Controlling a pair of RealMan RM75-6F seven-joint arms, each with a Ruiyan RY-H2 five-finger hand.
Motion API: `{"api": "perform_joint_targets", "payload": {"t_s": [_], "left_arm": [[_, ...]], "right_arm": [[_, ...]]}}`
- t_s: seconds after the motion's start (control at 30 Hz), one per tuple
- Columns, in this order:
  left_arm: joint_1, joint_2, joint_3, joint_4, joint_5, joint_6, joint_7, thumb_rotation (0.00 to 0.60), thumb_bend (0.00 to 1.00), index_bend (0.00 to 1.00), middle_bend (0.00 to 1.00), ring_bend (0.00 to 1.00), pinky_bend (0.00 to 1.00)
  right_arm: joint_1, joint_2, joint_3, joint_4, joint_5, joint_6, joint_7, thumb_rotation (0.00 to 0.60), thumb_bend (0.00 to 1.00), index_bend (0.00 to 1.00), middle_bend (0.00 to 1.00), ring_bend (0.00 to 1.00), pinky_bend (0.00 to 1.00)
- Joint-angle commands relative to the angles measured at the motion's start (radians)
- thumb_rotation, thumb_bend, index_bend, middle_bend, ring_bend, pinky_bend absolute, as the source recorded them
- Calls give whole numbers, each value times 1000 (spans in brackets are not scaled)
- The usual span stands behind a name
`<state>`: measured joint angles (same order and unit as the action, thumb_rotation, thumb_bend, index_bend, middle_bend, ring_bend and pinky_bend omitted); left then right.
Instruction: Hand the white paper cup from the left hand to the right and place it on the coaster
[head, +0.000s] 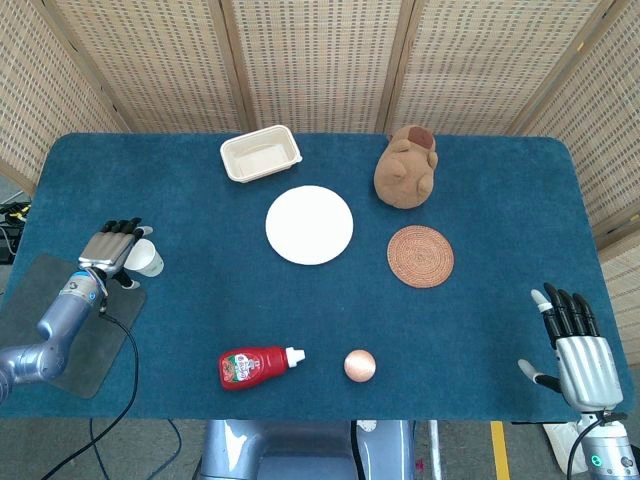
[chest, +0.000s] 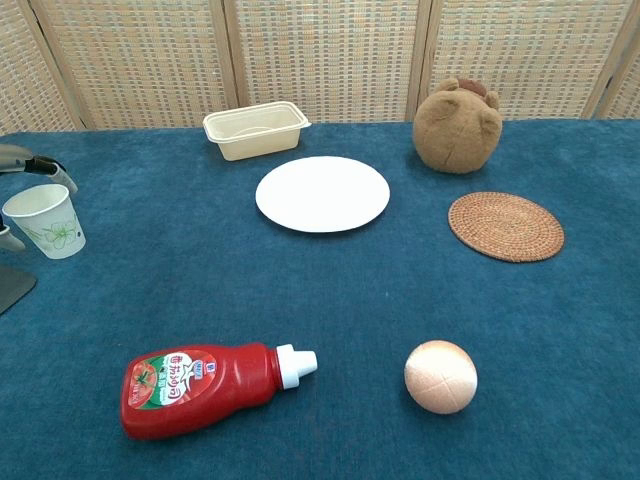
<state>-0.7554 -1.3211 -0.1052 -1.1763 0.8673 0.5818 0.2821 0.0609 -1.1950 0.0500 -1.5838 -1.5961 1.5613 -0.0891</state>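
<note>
Fingers of the left hand (head: 112, 246) are spread around the upright white paper cup (chest: 44, 221), not yet clasped; right hand (head: 578, 352) is released.

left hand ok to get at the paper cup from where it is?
Probably yes. The left hand is right beside the white paper cup, fingers apart around its rim, and nothing stands between them; the ketchup bottle lies well clear.

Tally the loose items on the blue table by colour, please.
White: 2, paper cup, plate
Cream: 1, tray
Brown: 2, plush toy, woven coaster
Red: 1, ketchup bottle
Peach: 1, ball
Grey: 1, mat
Total: 8
</note>
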Motion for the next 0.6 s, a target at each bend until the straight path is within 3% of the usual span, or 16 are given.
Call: {"api": "perform_joint_targets", "payload": {"t_s": [0.03, 0.6], "left_arm": [[-5, -6, 6, 2, -11, 7, 7, 600, 193, 239, 0, 0, 0], [-4, -11, 23, -24, -19, 64, 15, 600, 318, 341, 0, 0, 0]], "right_arm": [[0, 0, 0, -1, -1, 0, 0, 600, 17, 0, 0, 0, 0], [-1, 5, 1, -1, 4, 0, 17, 600, 15, 0, 0, 0, 0]]}}
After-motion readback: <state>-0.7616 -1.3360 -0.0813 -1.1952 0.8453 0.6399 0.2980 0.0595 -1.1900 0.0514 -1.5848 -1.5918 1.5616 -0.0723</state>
